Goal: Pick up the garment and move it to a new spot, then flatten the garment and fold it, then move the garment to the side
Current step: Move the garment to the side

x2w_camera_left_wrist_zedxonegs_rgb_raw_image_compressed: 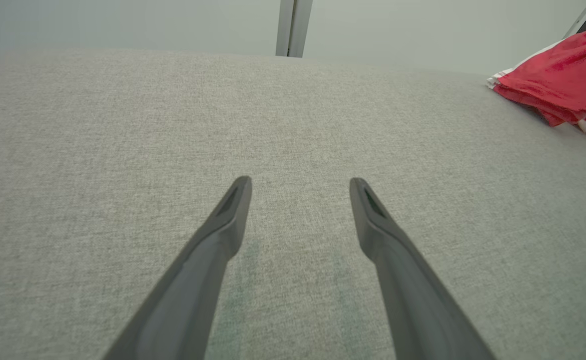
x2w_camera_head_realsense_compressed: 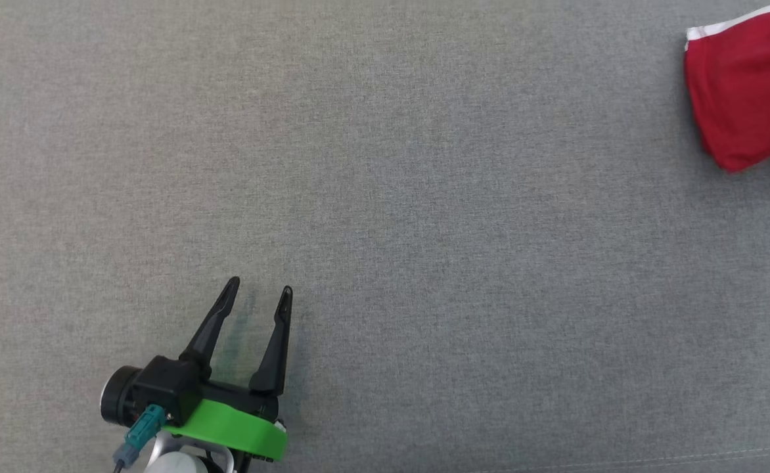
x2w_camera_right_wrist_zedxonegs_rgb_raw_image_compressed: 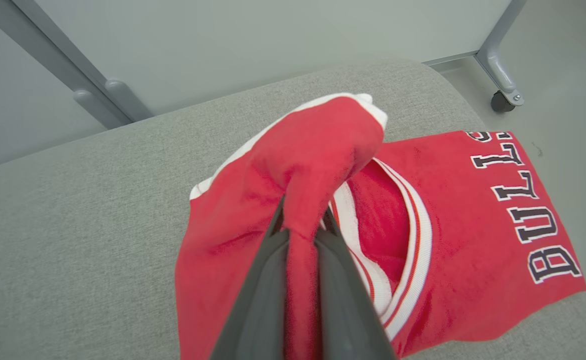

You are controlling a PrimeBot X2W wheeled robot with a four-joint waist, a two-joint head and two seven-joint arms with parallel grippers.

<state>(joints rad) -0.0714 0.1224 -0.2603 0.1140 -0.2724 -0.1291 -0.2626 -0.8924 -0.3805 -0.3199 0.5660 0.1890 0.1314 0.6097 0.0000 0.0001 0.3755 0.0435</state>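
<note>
The garment [x2w_camera_right_wrist_zedxonegs_rgb_raw_image_compressed: 453,235] is a red jersey with white trim and dark lettering, lying on the grey cushion. My right gripper [x2w_camera_right_wrist_zedxonegs_rgb_raw_image_compressed: 300,225] is shut on a raised fold of its red cloth, which bunches up over the fingertips. In the head view a part of the garment [x2w_camera_head_realsense_compressed: 746,85] lies at the far right edge. From the left wrist view the garment [x2w_camera_left_wrist_zedxonegs_rgb_raw_image_compressed: 563,82] sits at the upper right. My left gripper [x2w_camera_head_realsense_compressed: 259,292] hovers open over bare cushion at the lower left, far from the garment. Nothing lies between its spread fingers [x2w_camera_left_wrist_zedxonegs_rgb_raw_image_compressed: 228,220].
The grey fabric cushion [x2w_camera_head_realsense_compressed: 424,197] spreads across the head view. A seam [x2w_camera_head_realsense_compressed: 687,456] runs along its near edge at the lower right. Behind the cushion stand pale walls and grey frame legs [x2w_camera_right_wrist_zedxonegs_rgb_raw_image_compressed: 498,65], one on a caster. A grey post [x2w_camera_left_wrist_zedxonegs_rgb_raw_image_compressed: 293,27] rises beyond the far edge.
</note>
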